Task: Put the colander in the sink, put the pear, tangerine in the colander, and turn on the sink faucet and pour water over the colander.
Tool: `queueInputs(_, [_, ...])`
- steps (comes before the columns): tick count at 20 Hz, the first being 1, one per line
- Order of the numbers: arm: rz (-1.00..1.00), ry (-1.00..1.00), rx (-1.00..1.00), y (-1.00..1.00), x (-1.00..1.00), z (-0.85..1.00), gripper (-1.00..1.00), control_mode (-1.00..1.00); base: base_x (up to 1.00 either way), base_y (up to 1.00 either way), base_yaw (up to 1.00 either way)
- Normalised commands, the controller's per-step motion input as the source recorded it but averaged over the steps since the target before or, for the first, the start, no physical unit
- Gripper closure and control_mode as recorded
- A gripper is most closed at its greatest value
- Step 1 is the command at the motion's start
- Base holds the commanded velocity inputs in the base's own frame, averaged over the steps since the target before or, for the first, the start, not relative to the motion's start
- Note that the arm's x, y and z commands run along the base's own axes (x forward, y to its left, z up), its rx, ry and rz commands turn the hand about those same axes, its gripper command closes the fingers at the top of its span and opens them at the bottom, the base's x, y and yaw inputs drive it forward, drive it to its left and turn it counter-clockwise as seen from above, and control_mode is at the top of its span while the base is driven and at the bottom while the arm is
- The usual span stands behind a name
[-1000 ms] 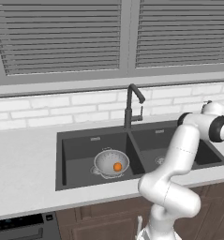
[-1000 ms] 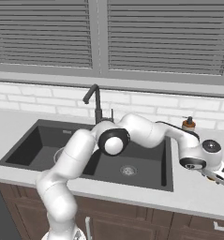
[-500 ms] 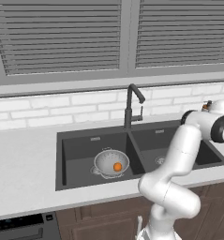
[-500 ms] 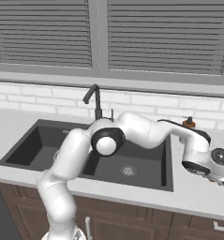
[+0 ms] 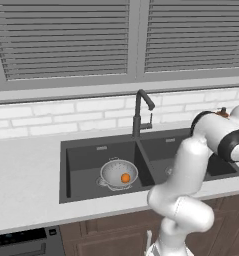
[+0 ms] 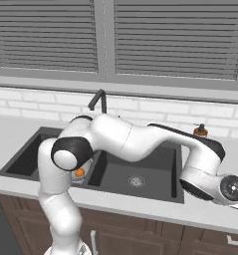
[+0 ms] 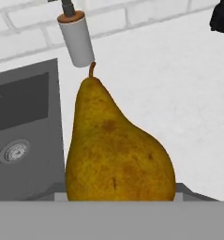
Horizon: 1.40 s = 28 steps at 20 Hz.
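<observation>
So my arm is stretched way out to the right past the sink (image 5: 91, 155), and from the hand camera the pear (image 7: 115, 150) is huge and right in my face, held above the pale surface (image 7: 179, 84) with its stem pointing toward the wall. My end effector's fingertips are visible on both sides of it, open to the pear's width and gripping it. Just behind the pear there's a soap bottle (image 7: 77, 37) with a brown top, over by the brick wall, and the edge of the right basin with its round drain (image 7: 12, 152) sits off to the side. The colander (image 5: 119, 173) is in the left basin with the tangerine (image 5: 125, 178) inside it. The black faucet (image 5: 139, 114) stands behind the divider between the basins.
</observation>
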Motion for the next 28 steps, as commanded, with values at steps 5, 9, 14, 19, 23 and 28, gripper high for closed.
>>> queueInputs(5, [0.0, 0.01, -0.14, 1.0, -0.26, 1.0, 1.0, -1.0, 0.0, 0.0, 0.0])
queueInputs(9, [0.0, 0.0, -0.21, 1.0, -0.27, 0.99, 1.0, -1.0, 0.0, 0.0, 0.0])
queueInputs(14, [0.0, 0.0, -0.25, 1.0, -0.34, 0.81, 1.0, -1.0, 0.0, 0.0, 0.0])
queueInputs(19, [0.0, 0.07, -0.28, 1.0, -0.19, 0.58, 1.0, -1.0, 0.0, 0.0, 0.0])
queueInputs(23, [0.0, 0.24, -0.27, 1.0, -0.04, 0.38, 1.0, -1.0, 0.0, 0.0, 0.0])
queueInputs(28, [0.0, 0.21, -0.12, 1.0, -0.02, 0.15, 1.0, -1.0, 0.0, 0.0, 0.0])
